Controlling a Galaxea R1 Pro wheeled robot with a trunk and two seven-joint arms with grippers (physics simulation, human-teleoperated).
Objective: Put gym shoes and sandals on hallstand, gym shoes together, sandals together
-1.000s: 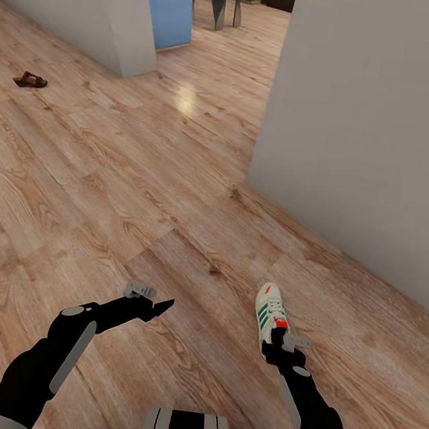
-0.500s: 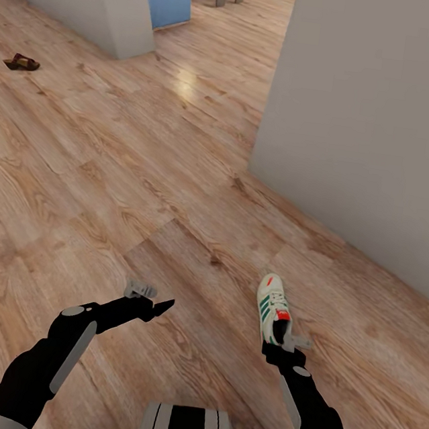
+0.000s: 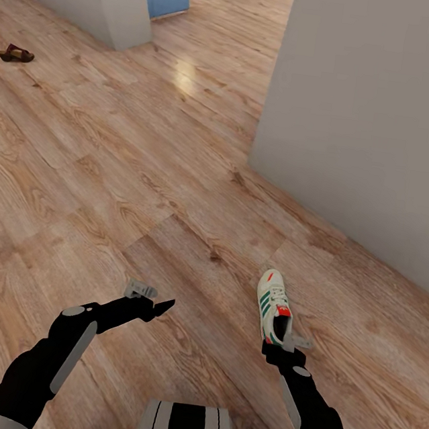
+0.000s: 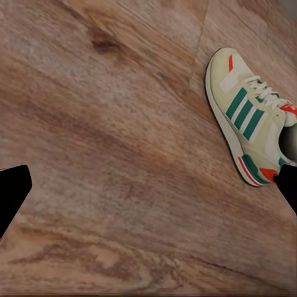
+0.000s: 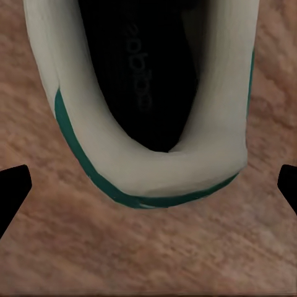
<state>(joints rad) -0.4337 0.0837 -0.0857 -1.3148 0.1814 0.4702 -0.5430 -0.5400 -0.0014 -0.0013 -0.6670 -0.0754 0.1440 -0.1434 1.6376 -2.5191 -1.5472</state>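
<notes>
- One gym shoe point(image 3: 272, 308) is seen on the corridor floor point(image 3: 110, 180), toe pointing away from the robot, near the foot of a grey wall point(image 3: 369, 120)
- The right tool point(image 3: 285, 344) is placed at the shoe's heel; in the right wrist view its dark fingertips point(image 5: 13, 192) are spread wide on either side of the heel opening point(image 5: 145, 93), and nothing is gripped
- The left tool point(image 3: 162, 306) is held above bare planks, well apart from the shoe; whether it is open cannot be told, and nothing is seen in it
- One sandal point(image 3: 15, 53) is seen far off on the floor, toward the far left
</notes>
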